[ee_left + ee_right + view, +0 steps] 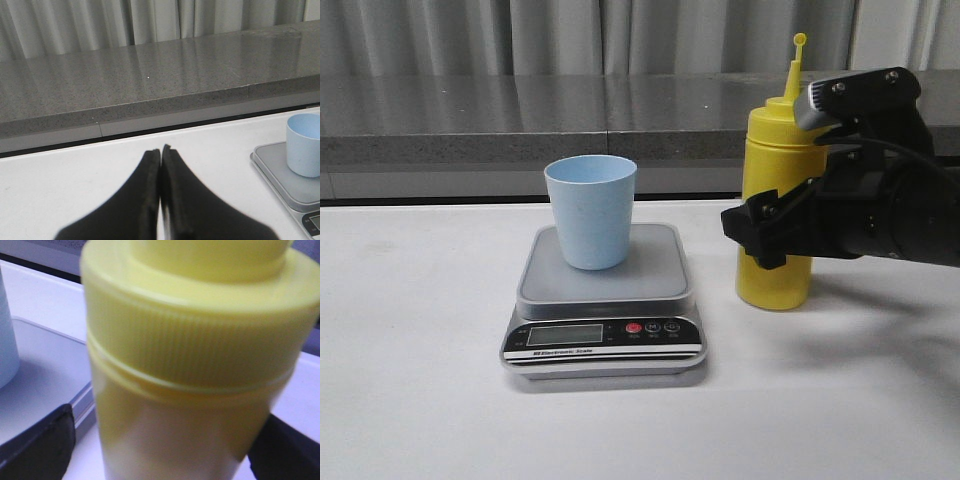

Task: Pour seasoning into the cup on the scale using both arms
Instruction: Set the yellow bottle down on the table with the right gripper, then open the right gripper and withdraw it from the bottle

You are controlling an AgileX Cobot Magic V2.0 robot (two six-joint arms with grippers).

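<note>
The right tool (790,225) straddles the seasoning (772,270), contact unclear; left tool (160,155) pressed closed, empty.

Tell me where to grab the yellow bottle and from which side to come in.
Grip the yellow bottle around its straight round body, below the ribbed cap collar, not the thin nozzle. Come in level from the right, away from the cup and scale. It stands upright on the table, and the right gripper already straddles the body there, fingers on either side.

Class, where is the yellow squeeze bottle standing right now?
In the front view, the yellow bottle stands upright on the white table, right of the scale, with the right tool around its middle.
</note>
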